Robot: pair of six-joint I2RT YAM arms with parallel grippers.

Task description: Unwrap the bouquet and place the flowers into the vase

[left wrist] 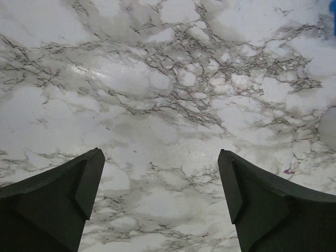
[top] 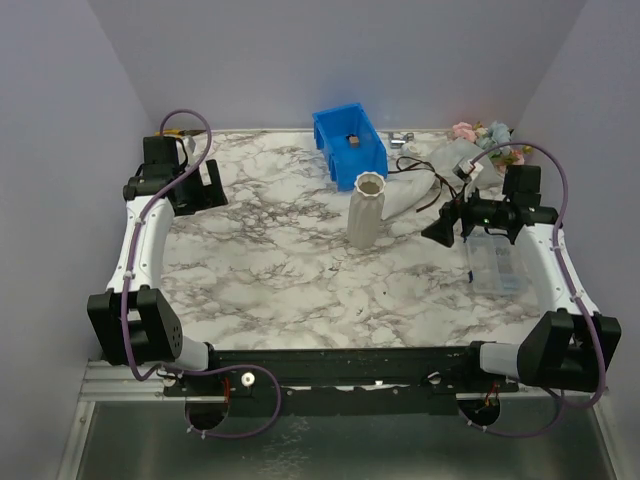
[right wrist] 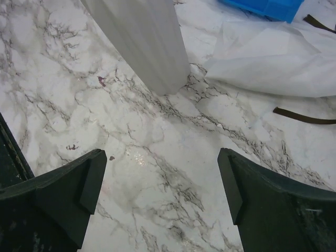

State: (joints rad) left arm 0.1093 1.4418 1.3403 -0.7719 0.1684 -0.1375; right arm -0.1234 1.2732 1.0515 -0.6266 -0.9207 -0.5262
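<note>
The ribbed off-white vase (top: 367,208) stands upright mid-table. The bouquet (top: 450,158) lies on its side at the vase's two o'clock, with its flowers (top: 488,134) at the far end. A blue bin (top: 349,143) sits at twelve. The left gripper (left wrist: 160,157) at ten o'clock and the right gripper (right wrist: 160,157) at three both gape wide and empty above the marble table (top: 280,270).

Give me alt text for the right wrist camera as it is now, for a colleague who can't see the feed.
The open, empty right gripper hovers above the marble table, facing the ribbed base of the white vase. Right of the vase lies translucent white wrapping paper, with the corner of a blue bin behind it and a dark strap nearby.
</note>
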